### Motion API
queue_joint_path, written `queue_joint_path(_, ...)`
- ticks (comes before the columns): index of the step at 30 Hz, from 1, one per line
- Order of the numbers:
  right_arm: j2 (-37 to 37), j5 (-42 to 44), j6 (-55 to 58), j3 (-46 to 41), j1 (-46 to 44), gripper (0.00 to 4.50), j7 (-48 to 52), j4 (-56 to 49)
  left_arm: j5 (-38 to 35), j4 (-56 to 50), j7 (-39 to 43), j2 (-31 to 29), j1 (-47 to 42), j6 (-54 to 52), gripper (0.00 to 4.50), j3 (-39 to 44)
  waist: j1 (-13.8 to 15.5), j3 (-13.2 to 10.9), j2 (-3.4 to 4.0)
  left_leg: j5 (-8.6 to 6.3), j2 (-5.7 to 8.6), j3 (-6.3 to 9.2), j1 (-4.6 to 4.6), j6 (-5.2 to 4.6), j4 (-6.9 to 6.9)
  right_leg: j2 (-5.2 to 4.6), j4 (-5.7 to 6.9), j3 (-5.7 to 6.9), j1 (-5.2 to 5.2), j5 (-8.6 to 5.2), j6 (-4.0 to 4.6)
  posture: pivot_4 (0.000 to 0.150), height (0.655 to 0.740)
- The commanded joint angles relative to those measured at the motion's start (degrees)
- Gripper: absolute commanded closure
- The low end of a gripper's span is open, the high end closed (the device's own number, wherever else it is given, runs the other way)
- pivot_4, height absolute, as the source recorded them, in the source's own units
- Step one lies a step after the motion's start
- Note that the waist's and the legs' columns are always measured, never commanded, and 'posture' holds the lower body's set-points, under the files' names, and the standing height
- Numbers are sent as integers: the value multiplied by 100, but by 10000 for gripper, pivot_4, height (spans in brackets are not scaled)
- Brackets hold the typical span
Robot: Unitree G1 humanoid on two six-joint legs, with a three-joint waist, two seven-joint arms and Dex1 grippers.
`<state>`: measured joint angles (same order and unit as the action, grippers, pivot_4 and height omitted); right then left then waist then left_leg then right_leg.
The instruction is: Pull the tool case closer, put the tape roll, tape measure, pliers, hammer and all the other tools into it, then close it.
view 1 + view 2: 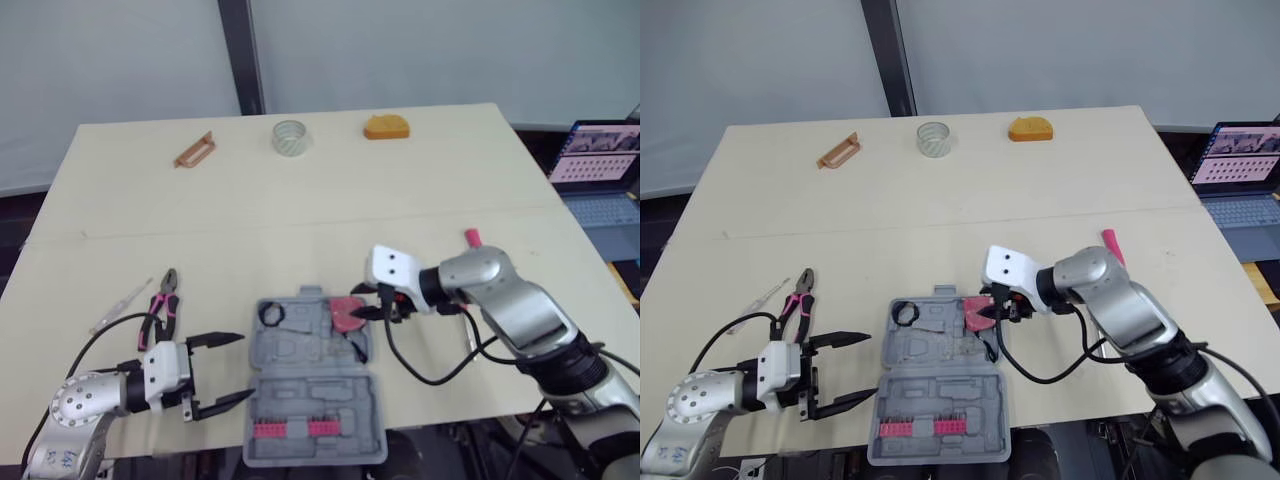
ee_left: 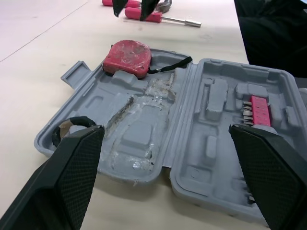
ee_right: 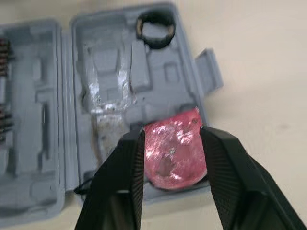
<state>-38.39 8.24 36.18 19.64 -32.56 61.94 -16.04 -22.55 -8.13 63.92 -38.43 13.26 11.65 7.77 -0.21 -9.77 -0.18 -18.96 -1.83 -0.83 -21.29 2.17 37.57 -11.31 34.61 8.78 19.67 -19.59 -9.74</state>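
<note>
An open laptop [image 1: 600,170] sits beside the pale table's [image 1: 300,210] right edge.

Left gripper [image 1: 245,366] spread wide, right gripper [image 3: 171,138] fingers slightly parted

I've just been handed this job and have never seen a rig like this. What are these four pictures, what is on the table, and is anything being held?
It is a two-armed humanoid robot. The two wide pictures come from its head, looking down on a table. The two close ones come from a camera on each wrist.

The open grey tool case lies near the robot, with a black tape roll and the red tape measure in it.

The right gripper hovers at the tape measure with its fingers apart, apparently not gripping it. The left gripper is open beside the case and holds nothing.

Outside the case lie the pliers, a screwdriver and a clear tape roll.
</note>
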Motion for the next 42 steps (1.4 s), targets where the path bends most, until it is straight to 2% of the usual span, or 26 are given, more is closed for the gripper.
queue_joint_path(1, 88, 88, -840, -363, 347, 22755, -174, 97, -14, 14, 49, -44, -24, 61, 0, 15, 0, 0, 0, 0, 0, 0, 0, 0, 0, 0, 0, 0, -1, 0, 0, 1500, 7400)
queue_joint_path(8, 355, 101, -1974, -428, 788, 22755, -173, 801, -16, -9, 86, -113, -50, 22, 0, 45, 0, 0, 0, 0, 0, -1, 1, 0, 3, 0, -1, 0, -3, 0, 0, 1500, 7400)
queue_joint_path(18, 709, -68, -2542, -312, 859, 22755, -229, 1683, -71, -107, 120, -252, 54, -49, 0, 164, -2, 0, 1, 0, -1, 0, 5, 0, 2, 1, -1, 0, -5, 0, 0, 1500, 7400)
queue_joint_path(42, 1053, -164, -2876, -295, 1094, 22755, -266, 2531, -119, -378, 71, -368, 240, -245, 0, 319, -2, 0, 1, 0, -1, 0, 8, 0, 2, 0, -1, 0, -7, 0, 0, 1500, 7400)
